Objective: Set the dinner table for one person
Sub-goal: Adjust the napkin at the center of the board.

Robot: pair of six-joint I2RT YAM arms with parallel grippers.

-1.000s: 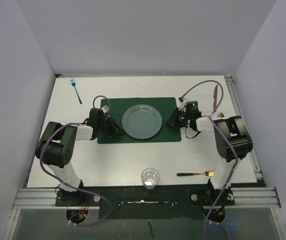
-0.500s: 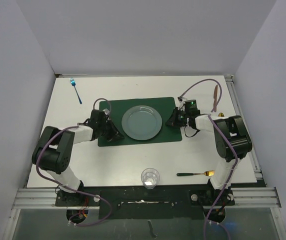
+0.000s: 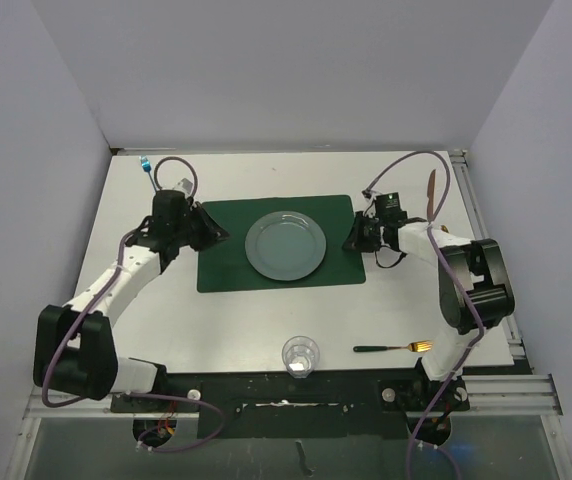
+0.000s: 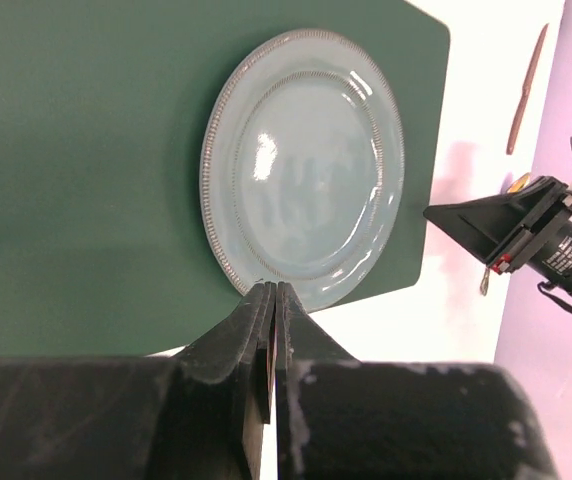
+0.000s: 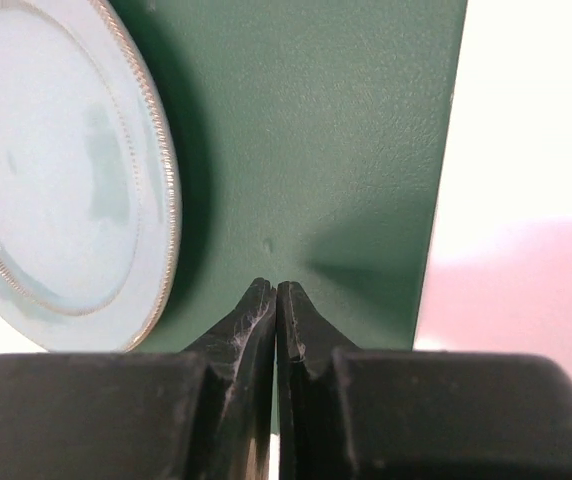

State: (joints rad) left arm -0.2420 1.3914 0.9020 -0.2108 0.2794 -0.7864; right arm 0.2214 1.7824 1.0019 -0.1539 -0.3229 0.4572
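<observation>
The dinner table (image 3: 166,320) is a white top with aluminium rails. A dark green placemat (image 3: 226,265) lies at its middle with a pale blue-green plate (image 3: 285,245) on it. My left gripper (image 3: 218,234) is shut and empty over the mat's far left corner; in the left wrist view its tips (image 4: 274,287) point at the plate (image 4: 301,160). My right gripper (image 3: 350,244) is shut and empty at the mat's right edge; in the right wrist view its tips (image 5: 275,287) sit just over the mat (image 5: 346,150), beside the plate (image 5: 56,170).
A clear glass (image 3: 301,355) stands at the near edge. A gold fork with a dark handle (image 3: 391,348) lies near right. A brown knife (image 3: 431,190) lies far right. A blue fork (image 3: 146,163) lies far left, partly behind my left arm's cable.
My left arm has stretched out and swung its gripper from the mat's near left side to its far left corner. The right gripper has barely moved.
</observation>
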